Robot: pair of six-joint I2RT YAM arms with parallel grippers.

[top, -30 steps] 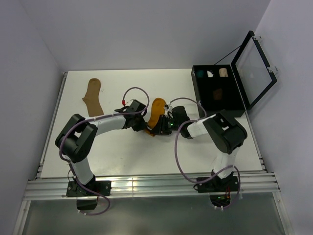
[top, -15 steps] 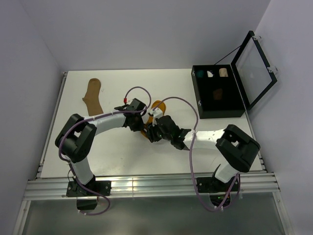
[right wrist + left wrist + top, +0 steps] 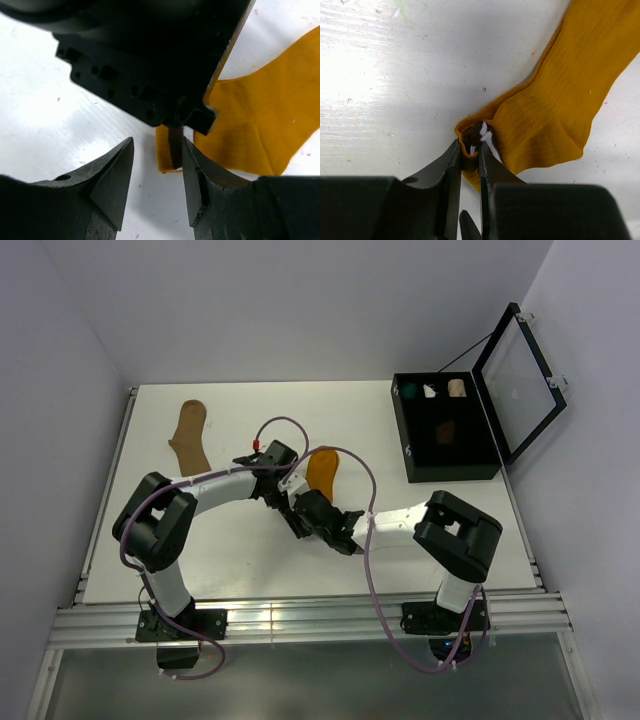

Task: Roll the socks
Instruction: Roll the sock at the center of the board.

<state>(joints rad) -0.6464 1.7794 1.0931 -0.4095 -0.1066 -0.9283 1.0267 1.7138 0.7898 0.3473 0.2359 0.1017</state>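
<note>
Crowding is the main risk: the left tool (image 3: pixel 470 148) is clamped on the striped cuff of the mustard sock (image 3: pixel 555 100), whose foot trails ahead of it on the counter (image 3: pixel 395 75), while the right tool (image 3: pixel 157 146), fingers apart, has that cuff edge just ahead of its tips, close by the left tool's body; closing in could knock the two together or tug the cuff loose

1. The near end of the orange sock (image 3: pixel 322 468) is crowded: the left gripper (image 3: pixel 470 150) and the right gripper (image 3: pixel 157 150) meet there.
2. Left of the orange sock, the table (image 3: pixel 240 560) is bare up to the tan sock (image 3: pixel 190 435).
3. Right of the orange sock, there is room up to the black box (image 3: pixel 405 440).
</note>
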